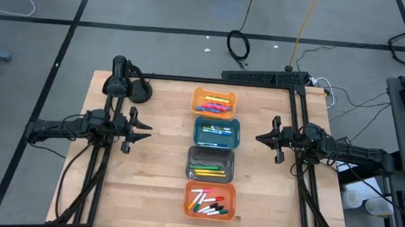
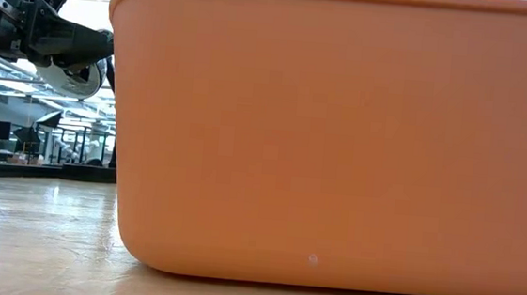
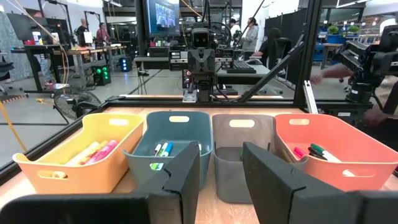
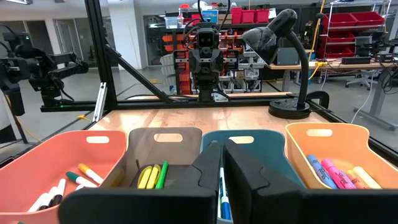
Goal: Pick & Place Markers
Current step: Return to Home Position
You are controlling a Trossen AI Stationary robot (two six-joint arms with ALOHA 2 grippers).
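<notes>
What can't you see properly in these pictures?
1. Low view: the orange bin fills the picture, hiding nearly everything behind it.
2. High view: the markers are too small to count.
3. Left wrist view: the left gripper blocks the bottom of the grey bin.

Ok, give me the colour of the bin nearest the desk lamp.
Light orange bin, clearest in the high view.

From overhead the markers [image 1: 207, 203] are too small to count. At table height the orange bin [image 2: 340, 135] fills nearly the whole view, its right end cut off, hiding its markers and the other bins [image 1: 196, 131] beyond it.
</notes>
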